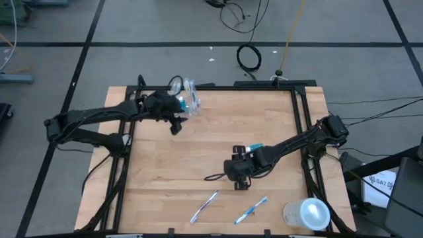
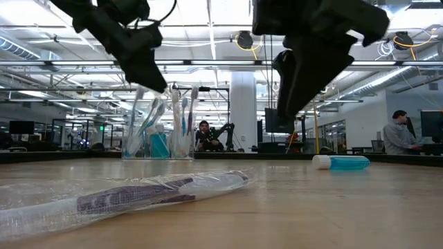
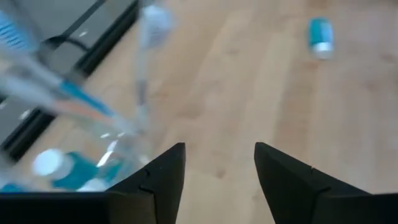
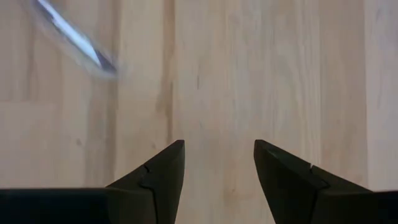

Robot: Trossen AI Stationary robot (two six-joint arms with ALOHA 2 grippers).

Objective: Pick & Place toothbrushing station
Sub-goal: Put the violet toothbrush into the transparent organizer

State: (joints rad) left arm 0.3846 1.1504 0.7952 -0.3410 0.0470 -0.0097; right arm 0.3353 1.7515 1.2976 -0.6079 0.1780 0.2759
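Pale striped wood grain of the table fills the gap between my black right fingers. Beyond them lies a purple-and-white toothbrush. Off my left jaws: a teal, white-capped toothpaste tube.

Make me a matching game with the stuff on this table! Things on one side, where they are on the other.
Things:
1. clear cup of toothbrushes
2. toothpaste tube lying alone
3. two wrapped toothbrushes
4. big whitish cylinder

Places:
A. near edge of the table, towards the middle
B. far left part of the table, beside the left gripper
C. near right corner
D. middle of the table, next to the right arm

Pairs: 1-B, 2-D, 3-A, 4-C
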